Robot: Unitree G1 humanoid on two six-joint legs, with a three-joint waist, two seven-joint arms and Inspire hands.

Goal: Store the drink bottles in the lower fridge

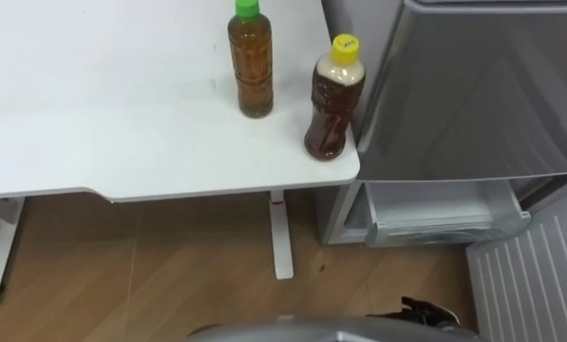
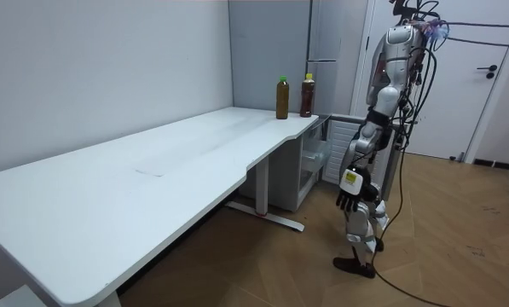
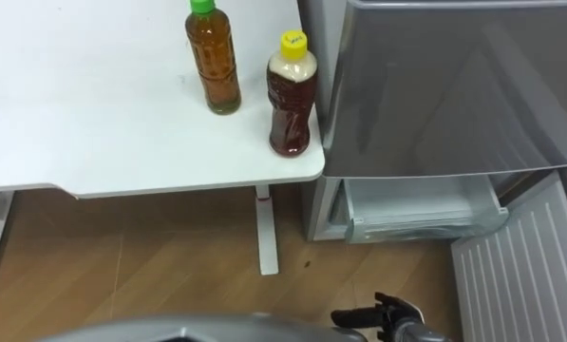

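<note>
standing upright at top centre, on the table (image 1: pixel 93 114) corner beside the fridge (image 1: pixel 473 95), are two drinks, a green-capped bottle (image 1: pixel 251 62) and a yellow-capped bottle (image 1: pixel 335 95), the latter nearer the right hand (image 1: pixel 427 312), loosely spread and empty at bottom right, well below them. the left hand (image 2: pixel 349 194) hangs slack and empty in the room view; one lower fridge compartment (image 1: pixel 444 214) lies open at right

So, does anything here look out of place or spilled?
Nothing is spilled or tipped. Only the yellow-capped bottle stands close to the corner of the table, beside the fridge; the green-capped bottle stands further in.
</note>
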